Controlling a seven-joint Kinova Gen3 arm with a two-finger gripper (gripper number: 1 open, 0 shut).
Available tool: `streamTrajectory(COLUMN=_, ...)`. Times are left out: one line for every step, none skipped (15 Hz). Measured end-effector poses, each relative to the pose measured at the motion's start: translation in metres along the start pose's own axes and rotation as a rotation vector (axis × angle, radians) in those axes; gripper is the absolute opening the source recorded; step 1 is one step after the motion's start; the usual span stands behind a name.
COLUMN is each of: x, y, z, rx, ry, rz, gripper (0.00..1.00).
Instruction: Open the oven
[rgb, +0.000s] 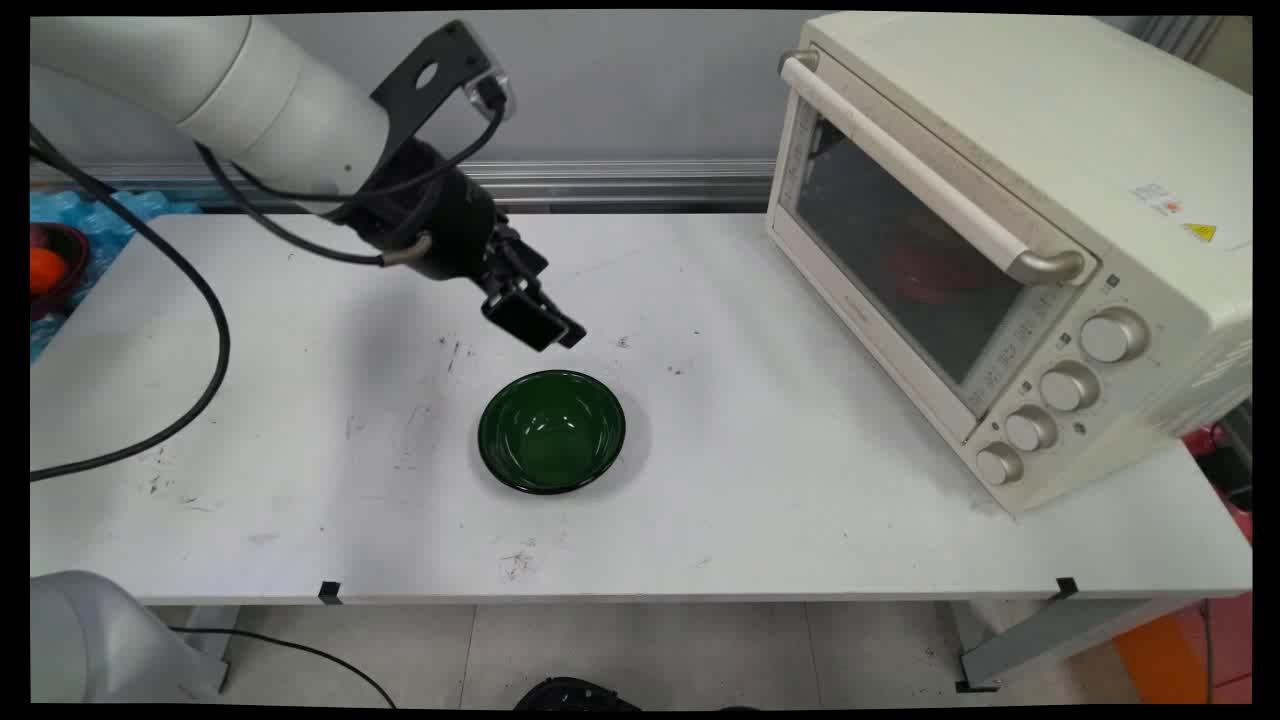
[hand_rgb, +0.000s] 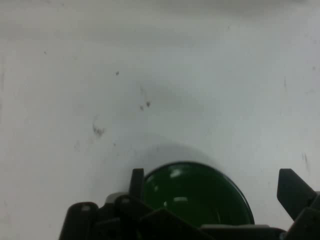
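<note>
A dark green empty bowl (rgb: 551, 431) stands upright on the white table (rgb: 760, 500), near its middle. My black gripper (rgb: 556, 335) hangs in the air just behind the bowl's far rim, tilted down toward it and touching nothing. In the hand view the bowl (hand_rgb: 195, 192) shows low in the picture between the two fingers (hand_rgb: 137, 181), which stand wide apart with nothing held. The gripper (hand_rgb: 215, 184) is open.
A cream toaster oven (rgb: 1000, 230) with its door shut stands at the table's right, something red dimly showing behind its glass. Beyond the left edge a dark bowl (rgb: 55, 270) holds an orange thing. Black cables (rgb: 215, 330) hang over the table's left part.
</note>
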Motion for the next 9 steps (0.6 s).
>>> streamTrajectory(x=0.006, y=-0.002, z=0.002, rx=0.005, ry=0.012, rz=-0.006, gripper=1.00)
streamTrajectory(x=0.013, y=-0.005, z=0.004, rx=0.009, ry=0.025, rz=-0.009, gripper=1.00)
streamTrajectory(x=0.020, y=-0.007, z=0.006, rx=0.013, ry=0.036, rz=-0.009, gripper=1.00)
streamTrajectory(x=0.029, y=-0.009, z=0.009, rx=0.017, ry=0.052, rz=-0.008, gripper=1.00)
streamTrajectory(x=0.041, y=-0.011, z=0.011, rx=0.020, ry=0.069, rz=-0.006, gripper=1.00)
streamTrajectory(x=0.055, y=-0.014, z=0.014, rx=0.023, ry=0.090, rz=-0.005, gripper=1.00)
streamTrajectory(x=0.070, y=-0.017, z=0.017, rx=0.025, ry=0.113, rz=-0.005, gripper=1.00)
streamTrajectory(x=0.085, y=-0.020, z=0.019, rx=0.028, ry=0.135, rz=-0.005, gripper=1.00)
streamTrajectory(x=0.097, y=-0.023, z=0.021, rx=0.030, ry=0.155, rz=-0.004, gripper=1.00)
